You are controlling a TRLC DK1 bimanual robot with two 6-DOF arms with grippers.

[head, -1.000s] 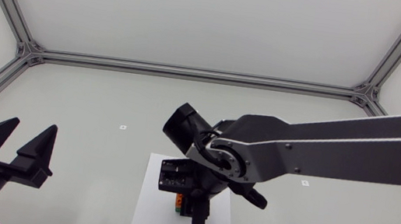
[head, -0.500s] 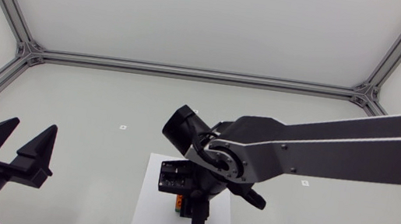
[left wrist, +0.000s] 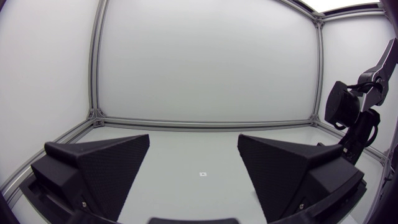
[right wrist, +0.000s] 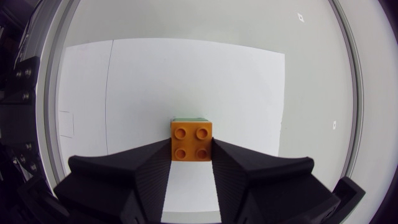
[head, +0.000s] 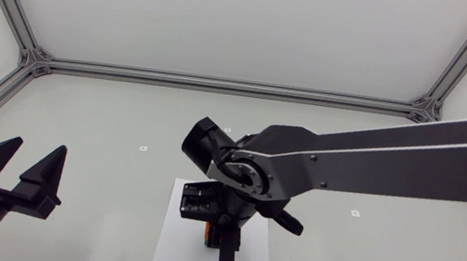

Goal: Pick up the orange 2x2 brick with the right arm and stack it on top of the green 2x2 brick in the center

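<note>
Over the white sheet (right wrist: 236, 81), the right gripper (right wrist: 191, 149) clamps the orange brick (right wrist: 191, 142) from both sides, directly above the green brick (right wrist: 190, 119). Well left of the sheet, the left gripper (head: 23, 165) gapes wide, holding nothing.

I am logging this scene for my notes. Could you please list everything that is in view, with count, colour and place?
orange 2x2 brick: one, orange, between the right gripper's fingers, over the white sheet.
green 2x2 brick: one, green, only an edge shows, directly under the orange brick.
white sheet: one, white, flat on the table, under both bricks.
small marks: three, white, on the table, one on each side of the sheet and one beyond it.
table: one, light grey, metal frame along its edges.
left gripper: one, black, open, at the table's left side, holding nothing.
right gripper: one, black, shut on the orange brick.
right arm: one, grey, reaching in to the middle.
</note>
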